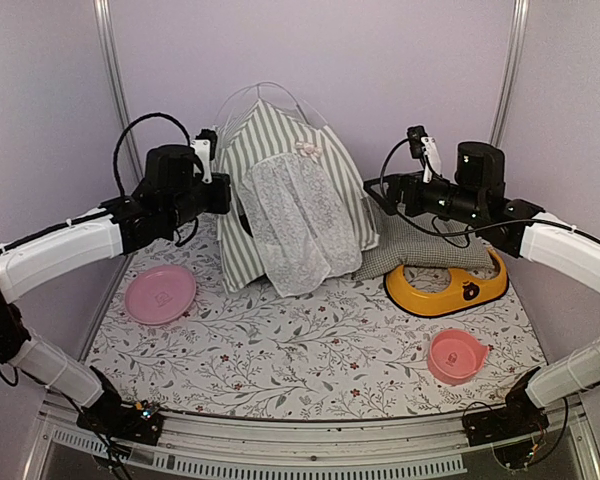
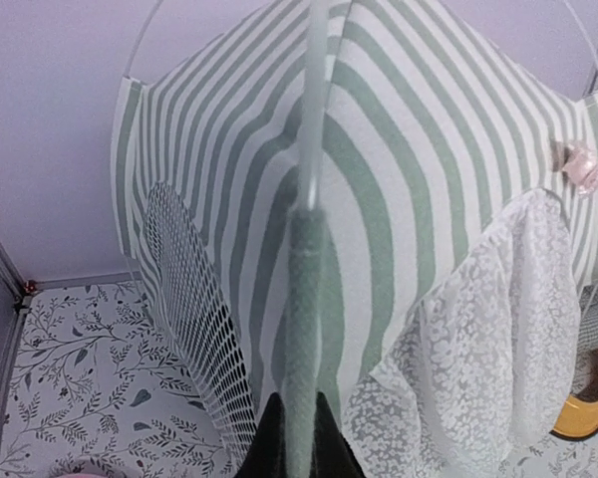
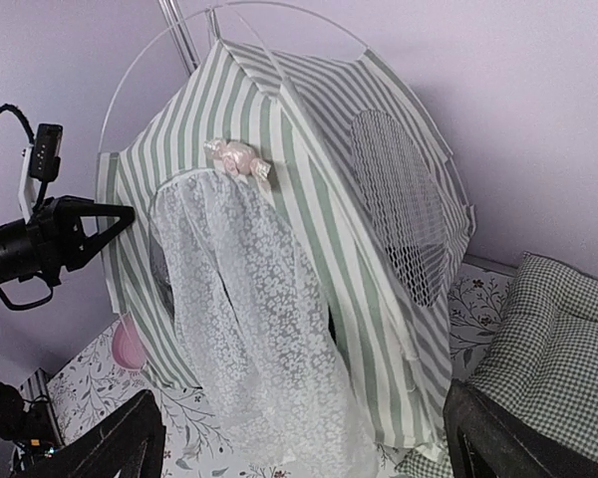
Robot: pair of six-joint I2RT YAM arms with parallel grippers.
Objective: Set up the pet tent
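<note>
My left gripper [image 2: 301,423] is clenching on the tent [image 1: 290,190], its fingers pinching the striped sleeve along one corner pole. My right gripper [image 1: 380,192] is hanging released, jaws wide, just beside the tent's other side and touching nothing that I can see.

The tent is standing at the back middle of the mat [image 1: 280,350]. It is holding a peaked shape, with the lace curtain draping down its front and thin poles arching above the top. I am judging the job mostly done. The fabric is up and spread, but the tent is leaning rather than sitting square, and my left grip is propping it. What is remaining, I think, is settling it level and letting go.

I am counting:
- one tent;
- one cushion [image 1: 420,250], lying outside against the tent's right side;
- one yellow bowl [image 1: 450,290];
- one pink plate [image 1: 160,293];
- one pink bowl [image 1: 457,355].
</note>
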